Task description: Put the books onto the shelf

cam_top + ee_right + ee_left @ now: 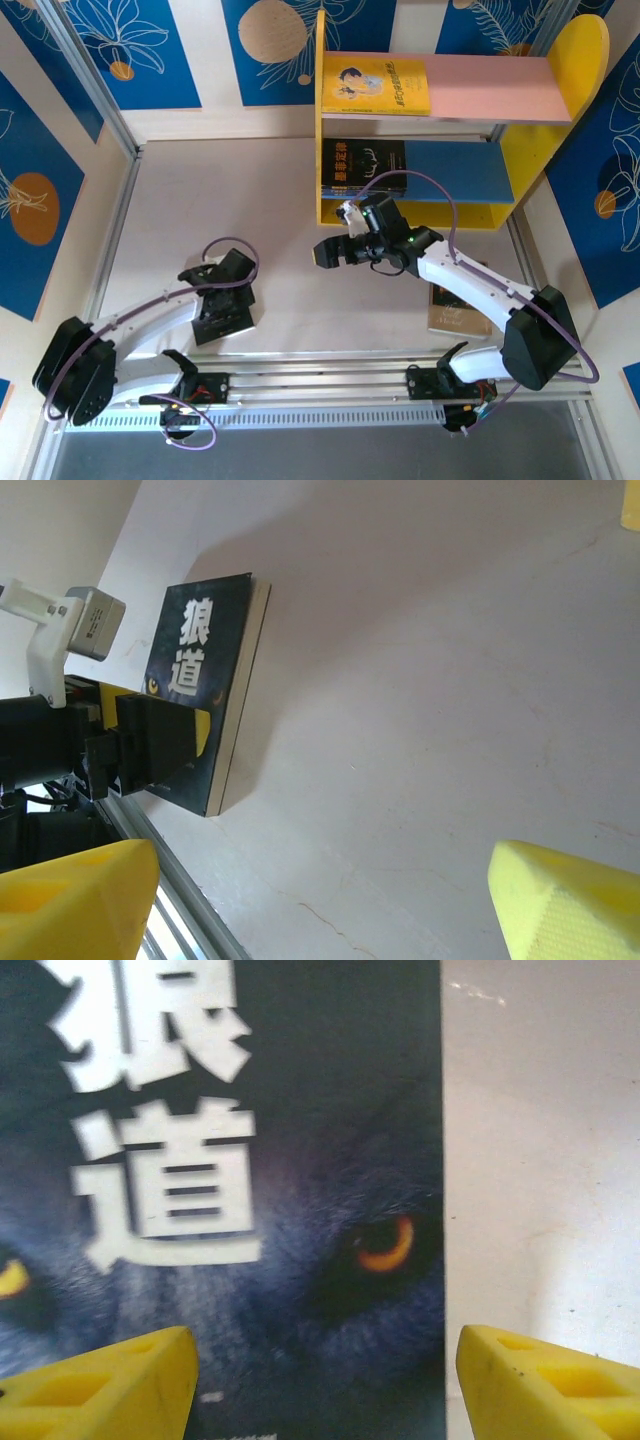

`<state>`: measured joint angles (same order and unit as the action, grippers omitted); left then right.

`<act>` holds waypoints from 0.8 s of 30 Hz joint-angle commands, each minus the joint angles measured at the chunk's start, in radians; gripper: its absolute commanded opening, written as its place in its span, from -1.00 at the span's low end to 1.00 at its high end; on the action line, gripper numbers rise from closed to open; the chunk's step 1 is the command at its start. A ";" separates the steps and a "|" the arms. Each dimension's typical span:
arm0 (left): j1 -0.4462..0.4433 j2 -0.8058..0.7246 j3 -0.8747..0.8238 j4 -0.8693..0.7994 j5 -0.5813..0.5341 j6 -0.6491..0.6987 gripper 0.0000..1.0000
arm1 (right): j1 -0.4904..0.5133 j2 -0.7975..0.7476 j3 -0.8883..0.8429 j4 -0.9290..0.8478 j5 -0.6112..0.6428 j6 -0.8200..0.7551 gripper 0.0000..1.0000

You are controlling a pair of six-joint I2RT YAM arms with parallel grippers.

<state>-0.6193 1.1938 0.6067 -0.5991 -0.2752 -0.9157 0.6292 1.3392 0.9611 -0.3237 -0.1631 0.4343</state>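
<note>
Aiming at the wolf-cover book, lying flat and face up on the table, near the left arm's base and well apart from the shelf. Hovering the left gripper over its near end, jaws parted and gripping nothing. Straddling the book's right edge, one fingertip above the cover and the other above bare table, likely because a thick book lying flat can be gripped by its edge. Contact: cannot tell. Holding the right gripper wide open and empty in mid-table, facing the book. Further out, lying on the shelf: a yellow book above, a dark book below.
</note>
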 commanded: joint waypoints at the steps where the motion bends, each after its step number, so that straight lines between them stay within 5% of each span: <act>1: 0.006 0.038 -0.019 0.108 0.067 0.014 0.39 | 0.005 0.013 -0.012 0.010 0.007 0.012 0.72; 10: -0.016 0.153 -0.021 0.293 0.198 0.049 0.35 | -0.022 0.027 0.001 -0.027 0.033 0.003 0.72; 24: -0.243 0.433 0.179 0.484 0.279 0.046 0.29 | -0.116 -0.002 -0.001 -0.088 0.025 -0.022 0.72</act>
<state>-0.8337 1.5829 0.7921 -0.1078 -0.1204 -0.8730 0.5251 1.3628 0.9573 -0.3786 -0.1337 0.4355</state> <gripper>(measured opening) 0.649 0.861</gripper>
